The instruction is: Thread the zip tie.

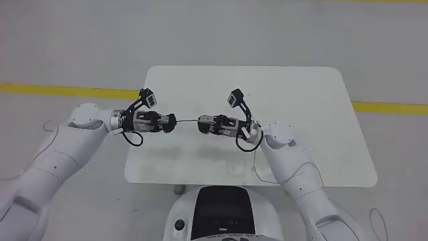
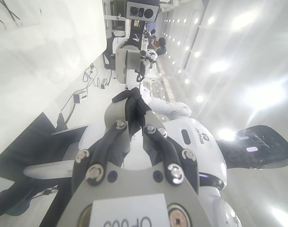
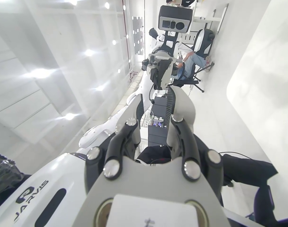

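Note:
A thin black zip tie (image 1: 187,120) stretches level above the white table (image 1: 301,107), between my two grippers, which face each other. My left gripper (image 1: 172,122) is shut on one end of it; in the left wrist view its fingertips (image 2: 134,99) pinch a dark bunched end, and the strand (image 2: 139,81) runs on toward the right gripper (image 2: 134,62). My right gripper (image 1: 200,124) sits at the tie's other end. In its own view the right gripper (image 3: 155,95) has a clear gap between its fingers, and the left gripper (image 3: 161,74) is just beyond. The tie cannot be made out there.
The table's near edge (image 1: 200,182) lies below the arms, and bare tabletop spreads to the right (image 1: 321,140). A few thin black strands (image 2: 5,6) lie on a white surface in the left wrist view. Yellow floor lines (image 1: 67,90) run behind the table.

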